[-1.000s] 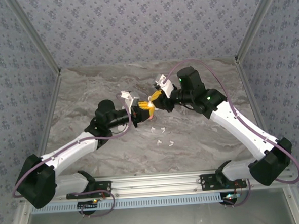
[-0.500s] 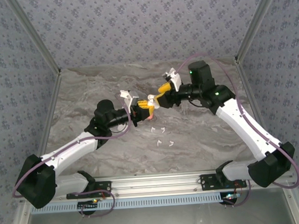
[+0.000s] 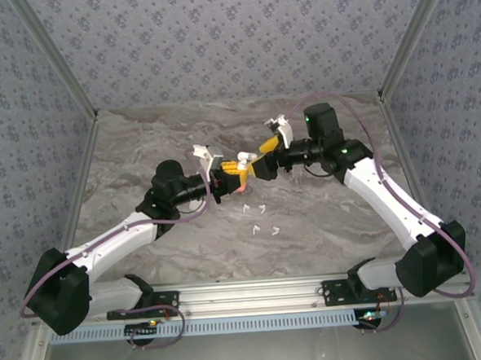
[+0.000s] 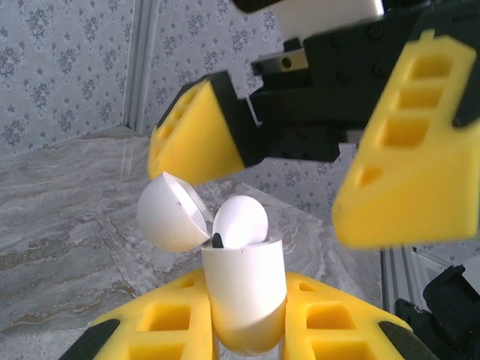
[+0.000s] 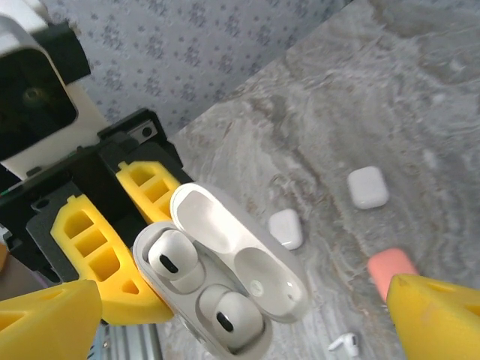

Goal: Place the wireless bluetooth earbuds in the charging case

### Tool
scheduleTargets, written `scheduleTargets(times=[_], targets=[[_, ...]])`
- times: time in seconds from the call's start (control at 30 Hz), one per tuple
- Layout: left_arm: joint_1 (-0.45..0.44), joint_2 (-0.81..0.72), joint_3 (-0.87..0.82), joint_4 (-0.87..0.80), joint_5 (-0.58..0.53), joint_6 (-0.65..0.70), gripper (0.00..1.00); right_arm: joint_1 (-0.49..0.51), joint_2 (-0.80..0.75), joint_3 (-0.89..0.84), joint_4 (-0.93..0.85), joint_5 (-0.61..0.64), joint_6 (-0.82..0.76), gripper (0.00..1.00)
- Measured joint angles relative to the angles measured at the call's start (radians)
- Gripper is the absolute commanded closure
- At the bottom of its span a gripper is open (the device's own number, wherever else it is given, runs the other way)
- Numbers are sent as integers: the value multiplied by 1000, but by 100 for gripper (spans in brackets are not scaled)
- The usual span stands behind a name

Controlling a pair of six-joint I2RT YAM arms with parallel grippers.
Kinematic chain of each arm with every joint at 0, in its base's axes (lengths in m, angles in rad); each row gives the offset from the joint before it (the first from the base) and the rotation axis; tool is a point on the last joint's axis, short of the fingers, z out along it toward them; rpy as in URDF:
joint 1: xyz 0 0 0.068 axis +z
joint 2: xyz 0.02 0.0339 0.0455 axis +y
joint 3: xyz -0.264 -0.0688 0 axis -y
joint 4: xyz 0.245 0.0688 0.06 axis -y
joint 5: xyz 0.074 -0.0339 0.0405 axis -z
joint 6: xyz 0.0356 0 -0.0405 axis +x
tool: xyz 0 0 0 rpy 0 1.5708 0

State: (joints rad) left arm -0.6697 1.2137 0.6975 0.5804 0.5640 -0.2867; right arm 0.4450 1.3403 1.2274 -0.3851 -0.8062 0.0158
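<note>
L gripper (image 3: 230,179) clamped tight on the open charging case (image 5: 259,283), held up off the table (image 3: 141,157) w/ lid flipped back. I see two white earbuds (image 5: 171,259) seated in its wells. R gripper (image 4: 300,142) is spread wide, empty, fingers just above the case. Loose earbuds (image 3: 261,208) lie on the marble below, near two shut white cases (image 5: 367,186) & a coral case (image 5: 390,268).

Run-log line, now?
left end effector: shut on white rounded plastic charging case | lid open, two white earbuds seated | right end effector: open near case
</note>
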Motion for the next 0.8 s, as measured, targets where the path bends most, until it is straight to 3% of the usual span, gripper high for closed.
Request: scheduleTargets(times=[0.37, 0.8], targets=[[0, -1, 0, -1, -1, -3, 90, 24, 21, 32, -16, -91, -8, 0], [0, -1, 0, 0, -13, -3, 91, 18, -69, 31, -61, -99, -35, 0]])
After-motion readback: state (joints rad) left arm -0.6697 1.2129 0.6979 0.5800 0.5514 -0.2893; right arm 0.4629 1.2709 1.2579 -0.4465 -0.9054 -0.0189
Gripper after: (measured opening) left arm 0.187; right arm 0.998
